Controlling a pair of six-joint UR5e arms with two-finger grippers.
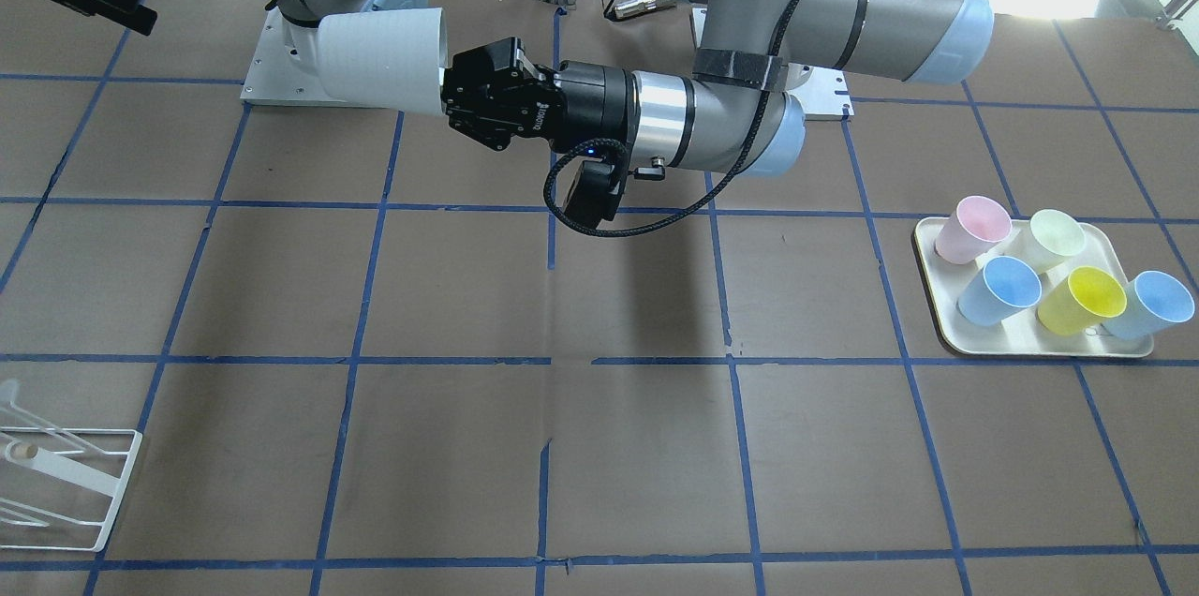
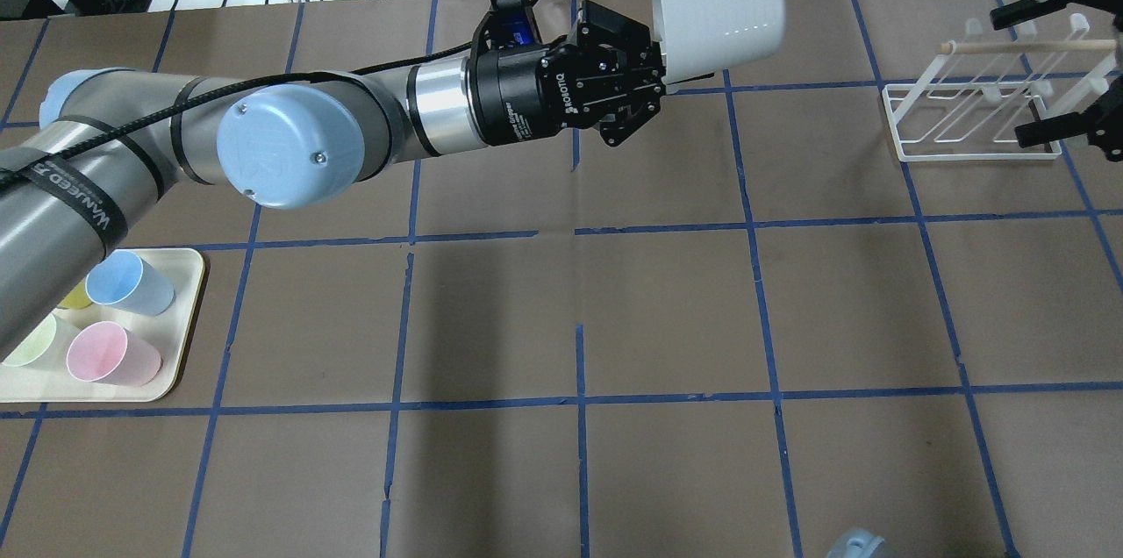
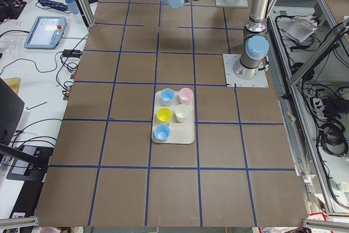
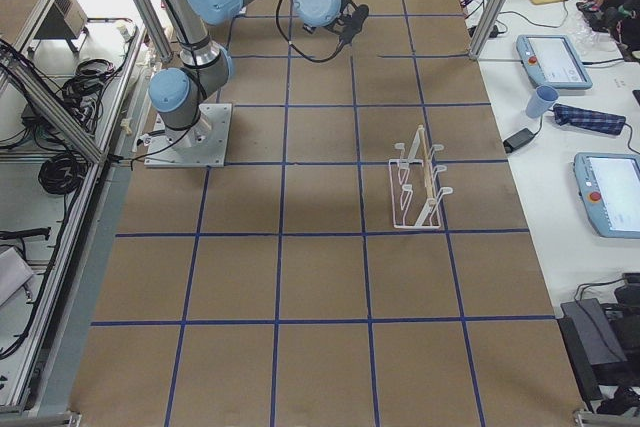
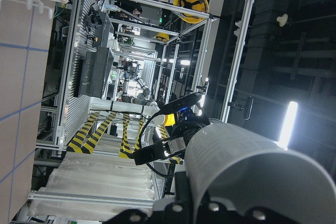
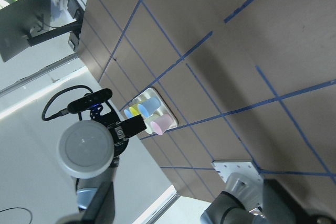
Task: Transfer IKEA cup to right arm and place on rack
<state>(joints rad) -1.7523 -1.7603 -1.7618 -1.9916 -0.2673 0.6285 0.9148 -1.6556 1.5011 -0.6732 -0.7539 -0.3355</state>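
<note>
Left claw (image 2: pixel 656 68) clamps the IKEA cup (image 2: pixel 724 10) by its rim — cup juts sideways beyond the fingertips.

ROBOTIQ stands in white on the left end effector (image 2: pixel 656 68); the black strap (image 2: pixel 88 198) on its arm bears half-legible lettering.

Light-grey IKEA cup (image 2: pixel 719 18) sideways in left end effector (image 2: pixel 658 60) (off table); white wire rack (image 2: pixel 974 115) upright, well apart

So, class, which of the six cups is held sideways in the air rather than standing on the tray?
The light-grey cup: the left gripper holds it horizontally above the table, while the five coloured cups all stand on the cream tray.
</note>
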